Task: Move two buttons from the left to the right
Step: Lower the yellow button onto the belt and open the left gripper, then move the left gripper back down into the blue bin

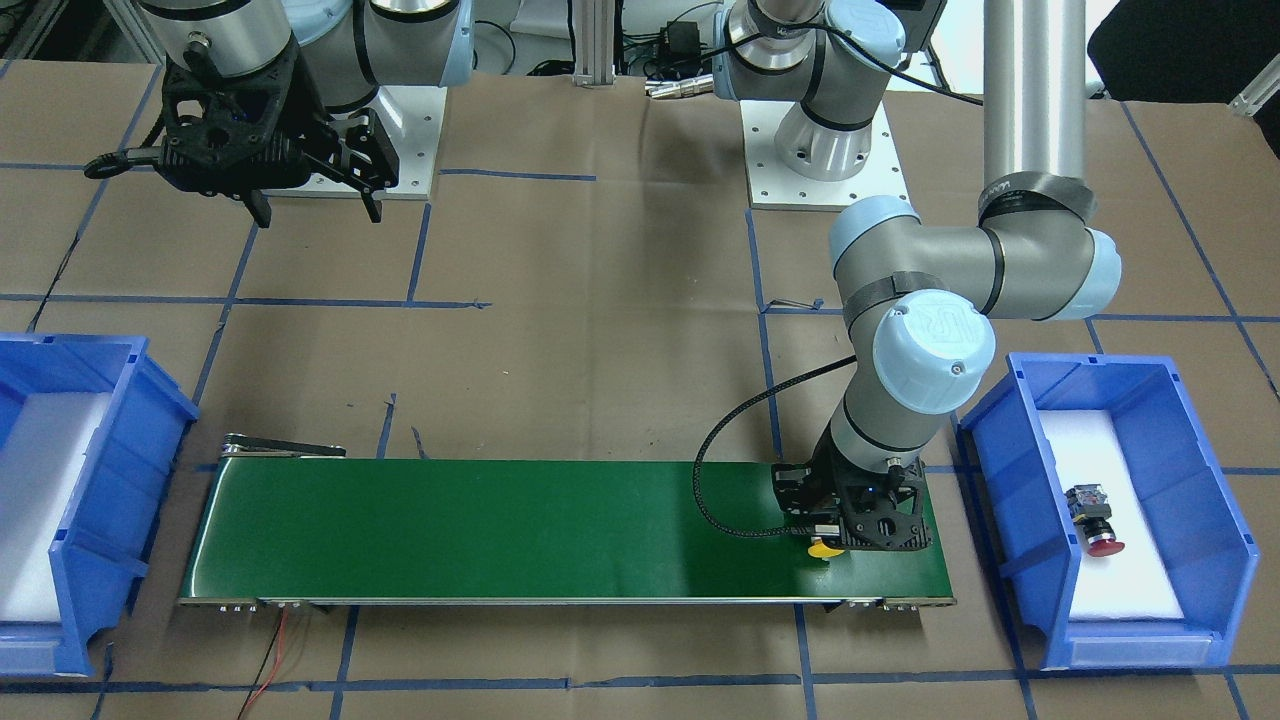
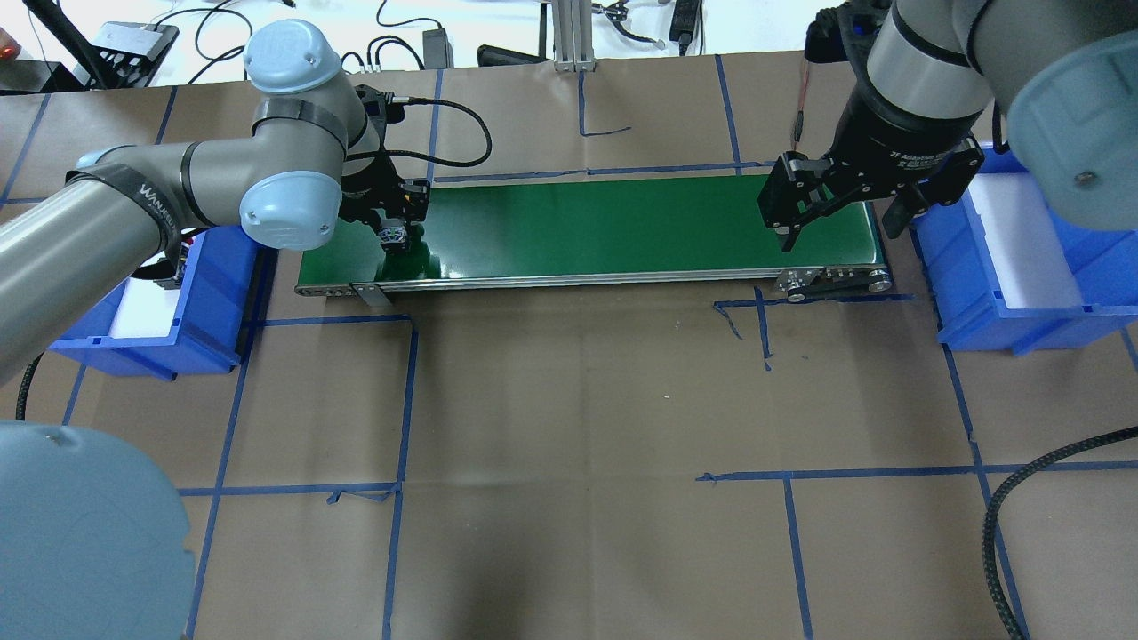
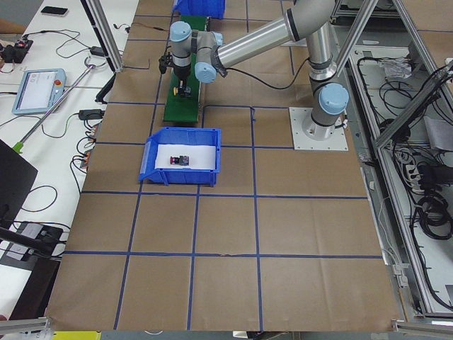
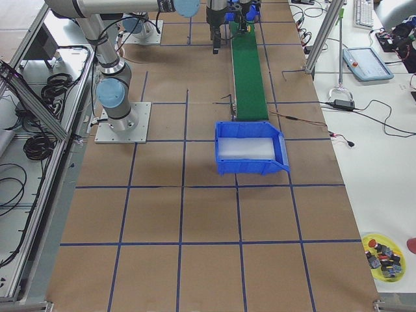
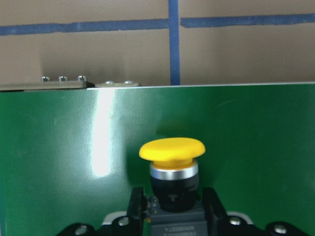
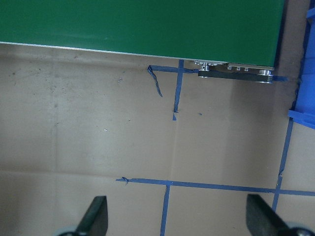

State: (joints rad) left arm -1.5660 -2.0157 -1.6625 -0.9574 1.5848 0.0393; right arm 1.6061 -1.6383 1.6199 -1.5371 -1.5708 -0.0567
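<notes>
The yellow-capped button sits between the fingers of my left gripper, low over the green conveyor belt at its left end. My left gripper is shut on the button's black body; the yellow cap sticks out in the front-facing view. The red-capped button lies on white foam in the blue bin on my left, and also shows in the exterior left view. My right gripper is open and empty above the table beside the belt, its fingers spread wide.
A second blue bin with white foam stands past the belt's right end. The left bin sits under my left arm. Brown paper with blue tape lines covers the table. A cable loops near the left wrist.
</notes>
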